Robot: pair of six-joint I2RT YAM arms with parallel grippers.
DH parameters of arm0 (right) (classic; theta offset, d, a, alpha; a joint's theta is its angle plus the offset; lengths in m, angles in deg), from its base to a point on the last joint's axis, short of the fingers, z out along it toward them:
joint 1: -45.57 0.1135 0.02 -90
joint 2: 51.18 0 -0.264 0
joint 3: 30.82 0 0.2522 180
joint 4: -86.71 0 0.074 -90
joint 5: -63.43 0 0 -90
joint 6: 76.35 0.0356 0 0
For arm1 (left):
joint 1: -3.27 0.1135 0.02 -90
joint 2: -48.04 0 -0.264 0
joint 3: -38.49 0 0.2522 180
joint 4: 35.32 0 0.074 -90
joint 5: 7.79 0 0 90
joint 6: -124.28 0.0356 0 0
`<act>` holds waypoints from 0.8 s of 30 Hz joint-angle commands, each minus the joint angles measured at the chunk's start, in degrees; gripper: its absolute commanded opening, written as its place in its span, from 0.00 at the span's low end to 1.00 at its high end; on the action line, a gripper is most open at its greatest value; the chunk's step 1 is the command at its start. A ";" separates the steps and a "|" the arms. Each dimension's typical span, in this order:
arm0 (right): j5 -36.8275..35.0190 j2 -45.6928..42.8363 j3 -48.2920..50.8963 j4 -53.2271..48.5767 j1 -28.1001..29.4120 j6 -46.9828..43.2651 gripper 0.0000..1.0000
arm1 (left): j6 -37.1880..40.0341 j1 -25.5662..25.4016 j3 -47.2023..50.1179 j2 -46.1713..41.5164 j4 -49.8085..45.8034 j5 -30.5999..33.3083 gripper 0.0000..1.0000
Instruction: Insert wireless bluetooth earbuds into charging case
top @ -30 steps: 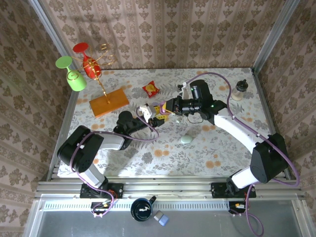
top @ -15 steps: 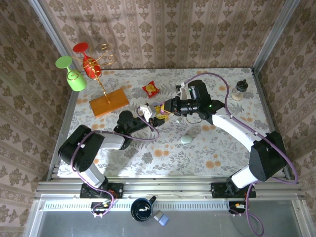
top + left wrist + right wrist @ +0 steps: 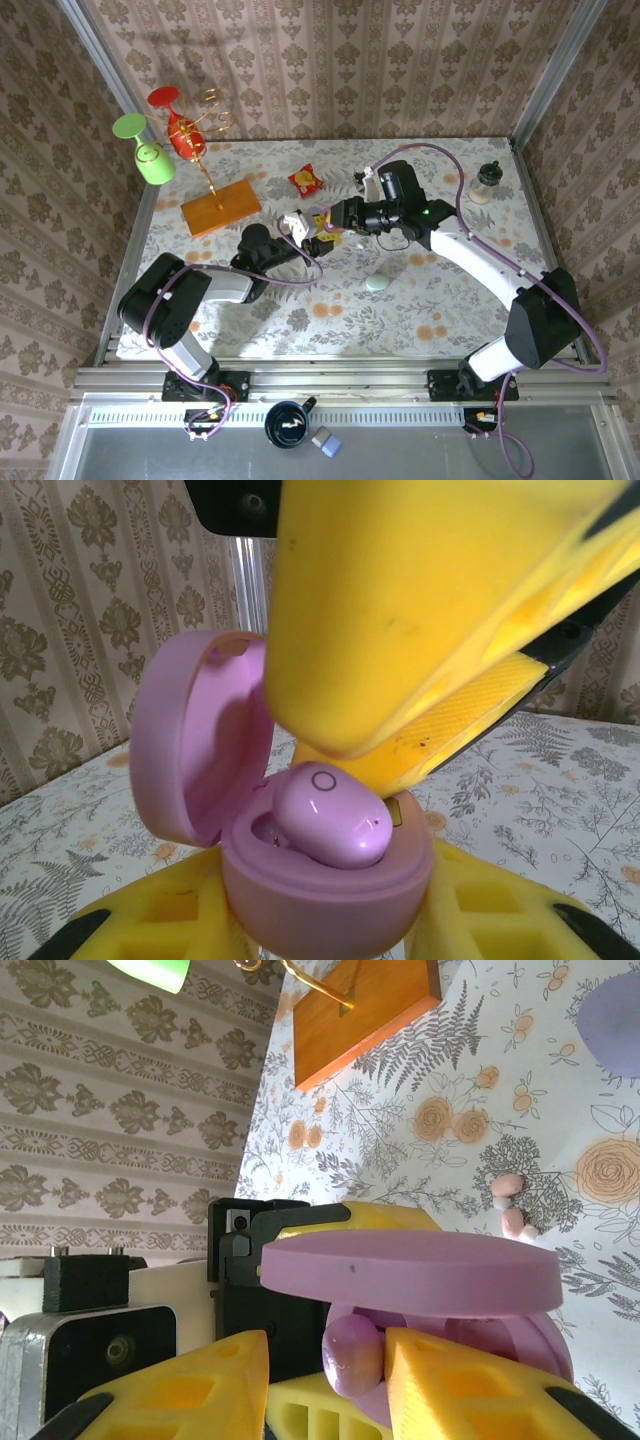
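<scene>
Mid-table, raised between the two arms, the left claw is clamped on the base of the pink case, with the lid swung back. One pink earbud lies in the case's well, tilted and, as I judge it, not fully seated. The right claw straddles it from above: jaws parted wider than the bud, with a gap on one side, so I read no squeeze on it. More buds lie loose on the tabletop beyond. Handling note: the bud is tiny, light, hard and glossy, so it will likely squirt out of a pinch. Take it across its rounded body with low force; nudge rather than press. The case looks stiff but smooth; hold the base, never the hinged lid.
</scene>
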 commanded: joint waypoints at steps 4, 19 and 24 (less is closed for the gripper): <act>-1.82 -4.74 -0.31 -1.47 0.01 -4.15 0.41 | 0.97 1.04 0.36 -1.67 3.26 0.08 0.30; -15.59 -12.82 11.40 -4.32 -15.18 -7.19 0.45 | -0.71 2.38 6.51 -7.36 3.41 0.06 0.30; -23.23 -3.43 9.45 -5.75 -17.39 -9.53 0.47 | -1.05 0.77 8.80 -9.09 3.37 1.46 0.30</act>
